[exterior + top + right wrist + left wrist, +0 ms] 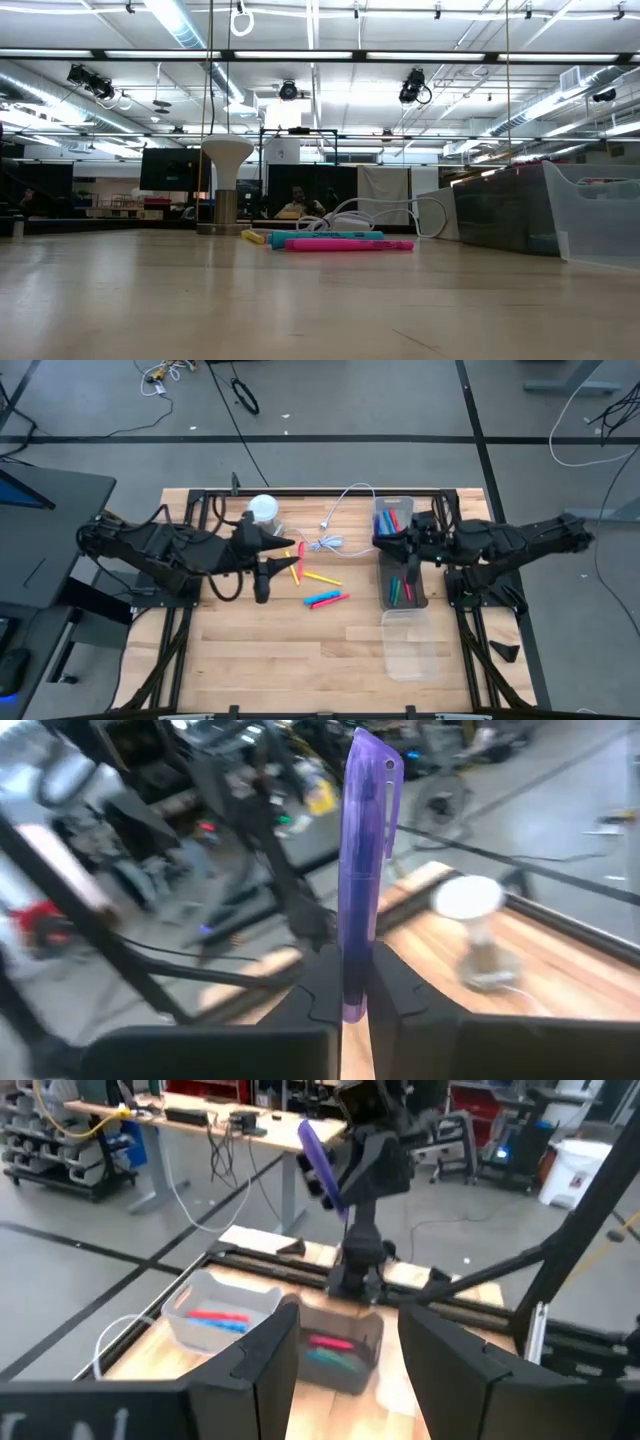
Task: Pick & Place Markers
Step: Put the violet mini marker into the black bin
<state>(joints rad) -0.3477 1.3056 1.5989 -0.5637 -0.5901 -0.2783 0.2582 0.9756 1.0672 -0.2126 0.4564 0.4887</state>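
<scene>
The right claw is clamped on a purple plastic marker, which stands upright between its 2 dark fingers, above the 2 grey plastic bins on the right side of the pale wooden counter. Those bins already hold red, pink, green and blue markers. The left claw hangs raised over the counter's middle-left with its fingers apart and nothing between them. Loose markers, yellow, red, blue and pink, lie on the counter between the 2 arms, near a coiled white cable and a white round-topped stand. A clear plastic bin stands beside the grey ones.
</scene>
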